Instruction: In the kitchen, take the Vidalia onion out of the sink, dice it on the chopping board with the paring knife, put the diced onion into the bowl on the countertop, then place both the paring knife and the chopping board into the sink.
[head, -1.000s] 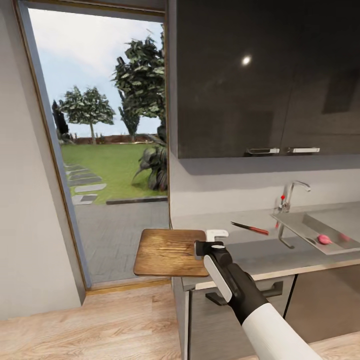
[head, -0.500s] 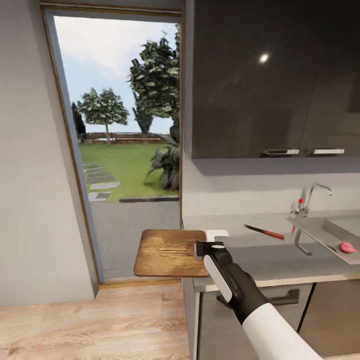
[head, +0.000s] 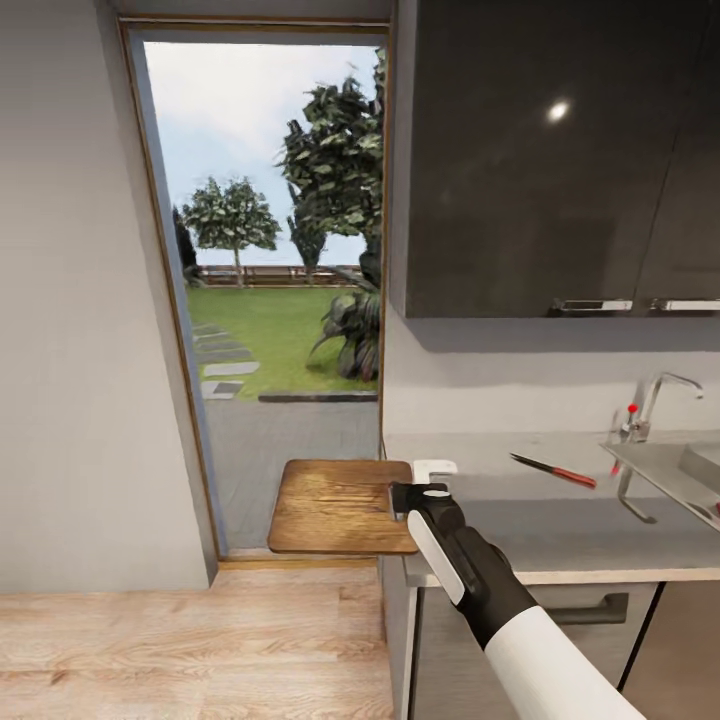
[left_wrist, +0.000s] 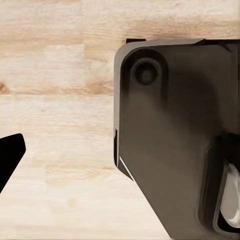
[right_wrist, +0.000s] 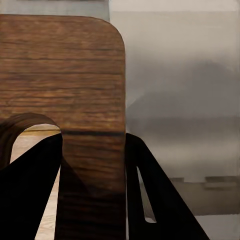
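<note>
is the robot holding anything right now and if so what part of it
Yes. The right gripper holds the chopping board level by its right edge, one finger through the handle hole and the other against the outer edge.

Right arm: white forearm, black wrist, white stripe; end effector seemingly white-tipped

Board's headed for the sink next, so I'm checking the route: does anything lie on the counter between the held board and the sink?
Yes: the paring knife lies on the countertop between the chopping board, clamped by the right gripper, and the sink.
</note>
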